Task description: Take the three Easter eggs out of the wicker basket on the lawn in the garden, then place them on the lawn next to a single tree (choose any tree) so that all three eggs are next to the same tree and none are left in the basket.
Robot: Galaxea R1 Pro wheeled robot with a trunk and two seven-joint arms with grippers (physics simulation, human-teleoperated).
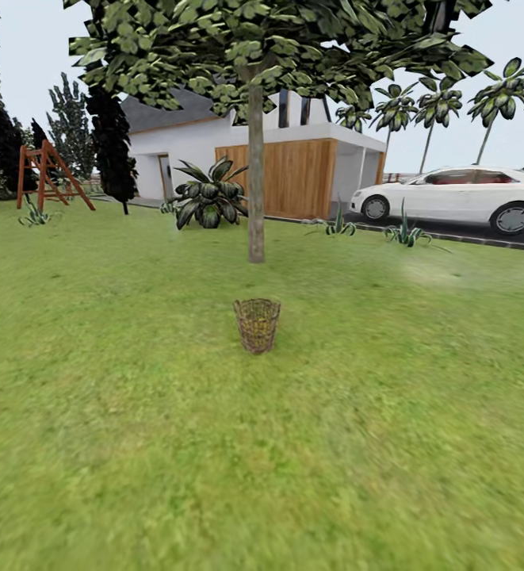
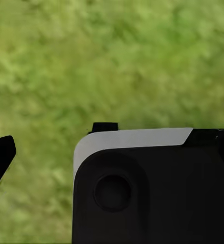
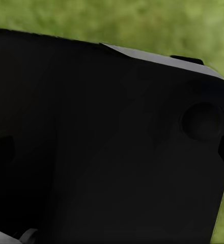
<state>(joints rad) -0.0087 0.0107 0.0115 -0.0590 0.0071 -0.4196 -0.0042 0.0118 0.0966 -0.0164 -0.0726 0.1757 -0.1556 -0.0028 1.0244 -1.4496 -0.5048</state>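
Grass all round: the wicker basket [image 1: 257,324] stands upright on the lawn [image 1: 119,412], well ahead of both hands, with the pale-trunked tree [image 1: 255,174] just behind it. Its contents are too small to make out. Both wrist views look down past dark robot bodywork onto grass; whether either hand is spread or pressed together, I cannot tell.

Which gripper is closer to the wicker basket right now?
Cannot tell: the wicker basket stands ahead on the lawn, and both wrist views look at grass by the robot's body.
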